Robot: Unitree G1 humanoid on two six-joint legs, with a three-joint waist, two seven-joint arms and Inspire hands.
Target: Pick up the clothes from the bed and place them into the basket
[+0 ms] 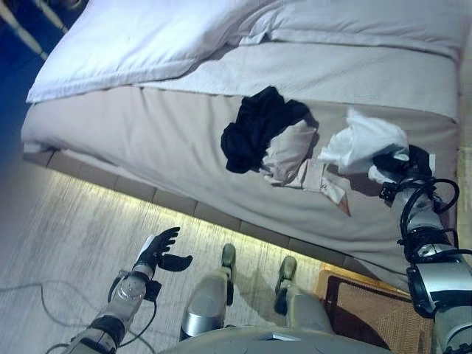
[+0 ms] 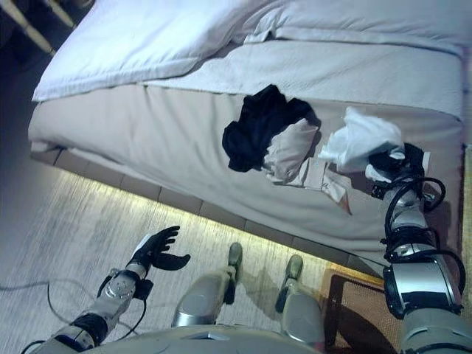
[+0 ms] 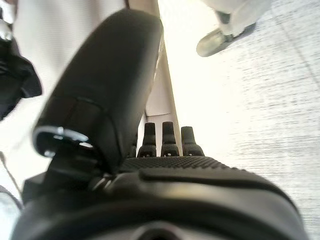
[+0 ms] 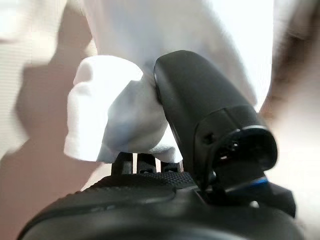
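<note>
A white garment [image 1: 365,140] hangs bunched above the bed [image 1: 147,140] near its right edge. My right hand [image 1: 398,166] is shut on it; in the right wrist view the thumb [image 4: 200,100] and fingers pinch a fold of the white cloth [image 4: 112,115]. A black garment [image 1: 254,125] and a beige garment [image 1: 291,151] lie together in the middle of the bed. My left hand [image 1: 161,251] hangs open over the floor in front of the bed, holding nothing. A corner of the brown wicker basket [image 1: 376,313] shows on the floor at lower right.
A white duvet [image 1: 133,37] and a pillow [image 1: 369,22] cover the far part of the bed. Light wooden floor [image 1: 66,236] lies in front of the bed, with a lit strip under the bed's edge.
</note>
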